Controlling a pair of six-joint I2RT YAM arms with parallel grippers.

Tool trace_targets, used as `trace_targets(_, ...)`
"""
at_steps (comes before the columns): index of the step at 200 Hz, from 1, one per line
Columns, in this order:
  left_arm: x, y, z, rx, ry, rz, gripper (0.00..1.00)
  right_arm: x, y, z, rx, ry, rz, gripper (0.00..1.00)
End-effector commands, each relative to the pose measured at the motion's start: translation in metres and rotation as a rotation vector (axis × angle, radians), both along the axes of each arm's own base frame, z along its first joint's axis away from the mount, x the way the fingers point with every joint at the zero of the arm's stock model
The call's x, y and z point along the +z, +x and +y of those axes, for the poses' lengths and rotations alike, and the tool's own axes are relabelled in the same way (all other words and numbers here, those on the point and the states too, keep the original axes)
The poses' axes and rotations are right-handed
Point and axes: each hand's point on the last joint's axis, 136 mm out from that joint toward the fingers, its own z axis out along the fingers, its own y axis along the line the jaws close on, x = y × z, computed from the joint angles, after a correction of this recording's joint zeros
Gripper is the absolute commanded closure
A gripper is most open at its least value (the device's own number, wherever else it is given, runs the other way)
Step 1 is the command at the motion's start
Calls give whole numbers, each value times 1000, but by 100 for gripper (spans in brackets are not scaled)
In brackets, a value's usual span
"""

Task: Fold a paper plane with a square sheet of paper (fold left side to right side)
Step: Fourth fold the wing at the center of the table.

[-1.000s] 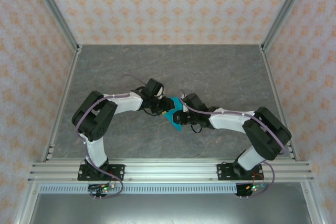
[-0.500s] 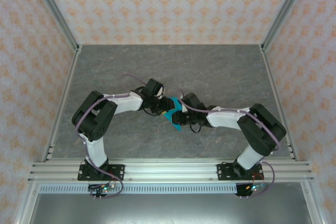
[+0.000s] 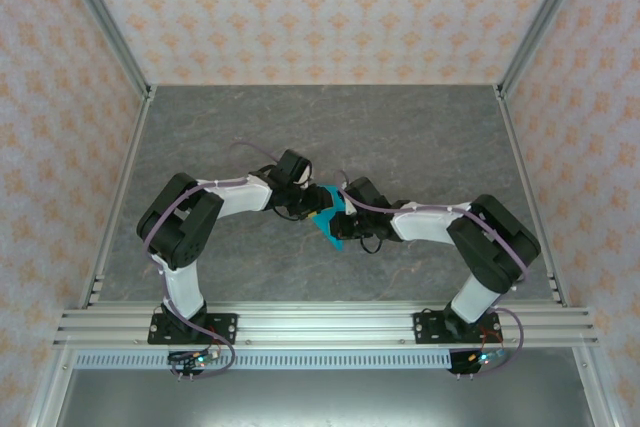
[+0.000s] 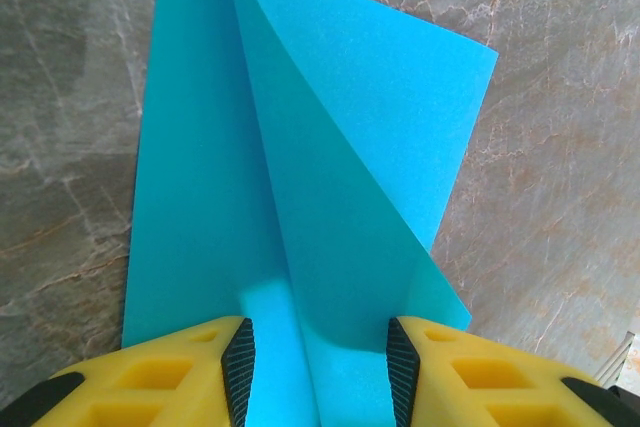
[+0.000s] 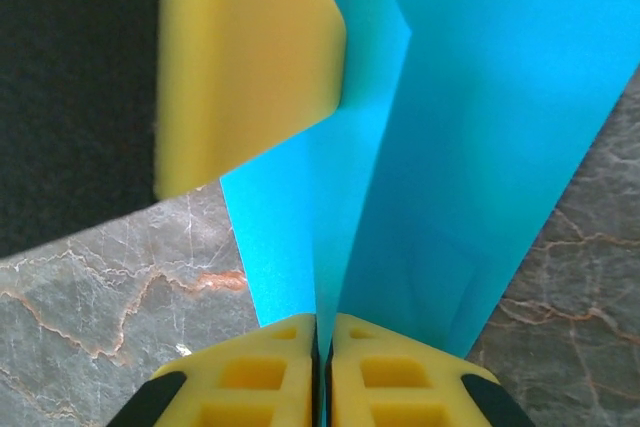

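Left gripper spread apart; right gripper pinched closed.

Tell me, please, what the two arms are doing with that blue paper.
They are partway through folding the cyan sheet of paper into a plane on the grey table. The right tool is shut on one edge of the sheet, which already carries a slanted fold. The left tool is open, its fingers apart on either side of the middle crease.
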Motion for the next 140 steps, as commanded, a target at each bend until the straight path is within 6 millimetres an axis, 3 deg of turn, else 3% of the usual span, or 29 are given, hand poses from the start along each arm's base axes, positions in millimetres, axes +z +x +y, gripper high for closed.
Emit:
trace_targets(1, 0, 3, -3, 7, 1, -6, 57, 6, 4, 7, 8, 23, -6, 92)
trace_targets(43, -6, 2, -2, 7, 9, 6, 57, 6, 3, 7, 8, 35, 0, 94)
trace_targets(65, -7, 2, -2, 8, 12, 9, 57, 10, 3, 7, 5, 46, -1, 90)
trace_targets(116, -7, 2, -1, 7, 18, 8, 57, 54, 9, -2, -17, 152, -52, 69)
trace_targets(140, -6, 3, -1, 6, 18, 7, 57, 65, 21, -12, -60, 224, -42, 67)
